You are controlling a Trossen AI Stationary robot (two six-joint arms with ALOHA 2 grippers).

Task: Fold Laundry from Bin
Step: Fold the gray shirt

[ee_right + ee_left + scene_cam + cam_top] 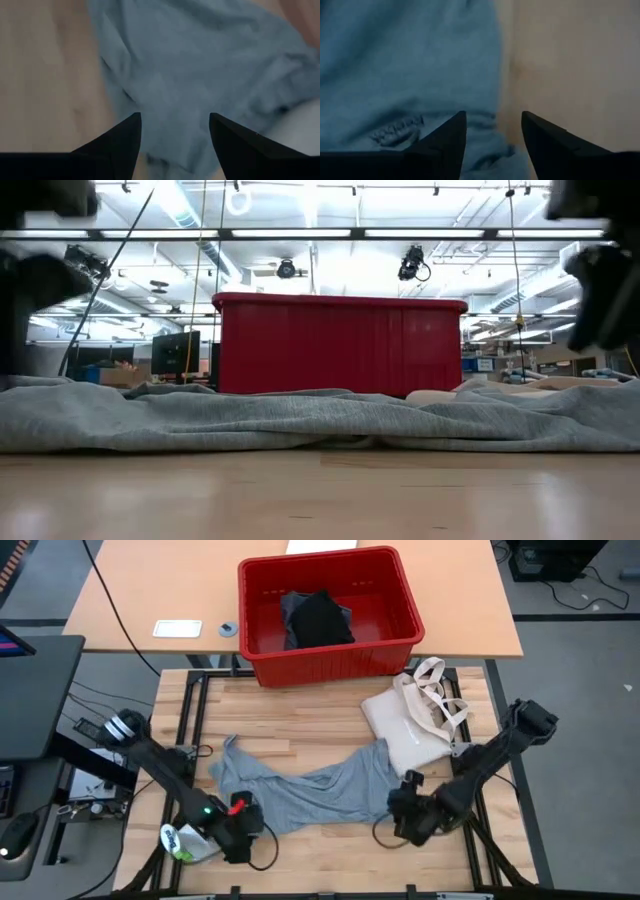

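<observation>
The light grey T-shirt lies stretched in a crumpled band across the middle of the wooden table, running from near the left edge toward the right, where one end touches the cream tote bag. The red bin stands at the far edge with a black garment and a bit of blue-grey cloth inside it.

The left gripper hangs over the shirt's near-left edge, its jaws apart with nothing between them; half of its gap is over cloth and half over bare wood. The right gripper hangs over the shirt's near-right end, its jaws also spread and empty.

The main risk is a poor grab. The left gripper straddles the hem line, so a straight descent may catch only a thin lip of fabric, which could slip out on the lift. The shirt is bunched, so either gripper may pinch several layers at once and the garment would not spread flat. The right end touches the tote bag, so a pull there may drag the bag along or snag its loop handles.
</observation>
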